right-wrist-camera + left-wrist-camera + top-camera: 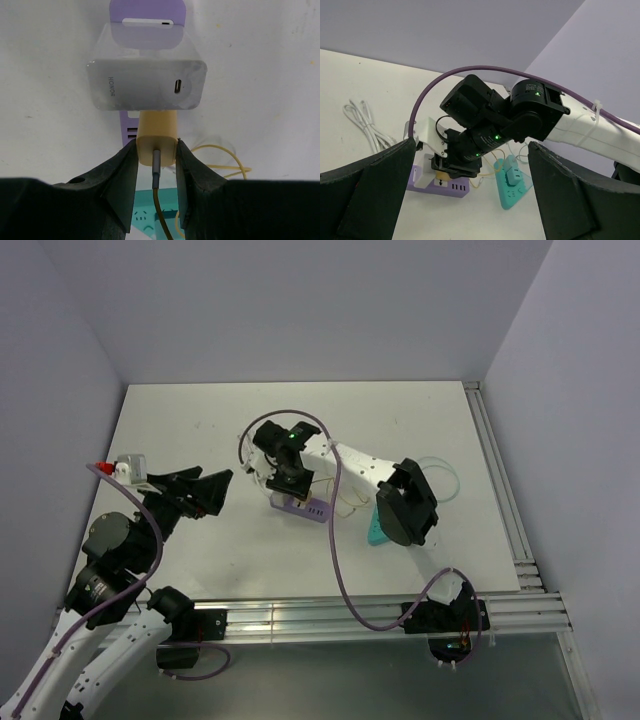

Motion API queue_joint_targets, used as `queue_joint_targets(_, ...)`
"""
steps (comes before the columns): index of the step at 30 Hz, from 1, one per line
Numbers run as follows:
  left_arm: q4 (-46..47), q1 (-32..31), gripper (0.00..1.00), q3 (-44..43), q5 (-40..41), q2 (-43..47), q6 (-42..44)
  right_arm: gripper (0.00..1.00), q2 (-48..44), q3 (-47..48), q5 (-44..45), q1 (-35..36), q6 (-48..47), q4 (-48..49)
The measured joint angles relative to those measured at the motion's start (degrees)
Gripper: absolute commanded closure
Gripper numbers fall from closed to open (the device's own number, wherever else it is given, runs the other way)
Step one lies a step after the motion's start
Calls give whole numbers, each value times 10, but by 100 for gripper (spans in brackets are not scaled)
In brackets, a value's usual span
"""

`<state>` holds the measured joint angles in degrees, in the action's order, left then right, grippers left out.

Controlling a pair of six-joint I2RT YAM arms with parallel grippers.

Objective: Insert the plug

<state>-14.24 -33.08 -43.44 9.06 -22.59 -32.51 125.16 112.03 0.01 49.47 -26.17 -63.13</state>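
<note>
The small yellow-tan plug (pixel 156 137) is pinched between the two black fingers of my right gripper (pixel 156 150), its thin yellow cable (pixel 162 215) trailing back toward the camera. The plug points down at the purple power strip (pixel 128 128), right beside a white charger block (pixel 147 85) that sits in that strip. I cannot tell whether the prongs are in a socket. From above, my right gripper (pixel 290 483) hovers over the purple strip (pixel 302 508). My left gripper (pixel 212 490) stands wide open and empty, left of the strip.
A teal power strip (pixel 378 530) with a teal adapter lies to the right of the purple one. Yellow cable loops (pixel 495 167) lie between them. A coiled white cord (pixel 365 125) lies behind the purple strip. A metal rail (pixel 500 480) edges the table's right side.
</note>
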Motion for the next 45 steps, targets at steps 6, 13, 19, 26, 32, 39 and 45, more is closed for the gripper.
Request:
queue_joint_targets(6, -7, -1, 0, 0, 5, 3, 3, 100, 37, 44, 27, 30, 12, -25)
queue_joint_targets(13, -16, -2, 1, 0, 12, 5, 4, 100, 71, 88, 64, 44, 26, -62)
queue_joint_targets(19, -17, -2, 0, 0, 13, 11, 3, 88, 53, 63, 75, 48, 47, -40)
queue_joint_targets(26, -34, -2, 0, 0, 29, 11, 0, 47, 20, 11, 76, 48, 71, 17)
queue_joint_targets(32, -46, -2, 0, 0, 36, 18, -13, 12, 4, -26, 66, 52, 87, 77)
queue_joint_targets(39, -58, -2, 1, 0, 37, 18, -44, 0, -103, -116, 83, 54, 106, 118)
queue_joint_targets(45, -66, -2, 0, 0, 31, 18, -77, 0, -213, -190, 121, 55, 139, 153)
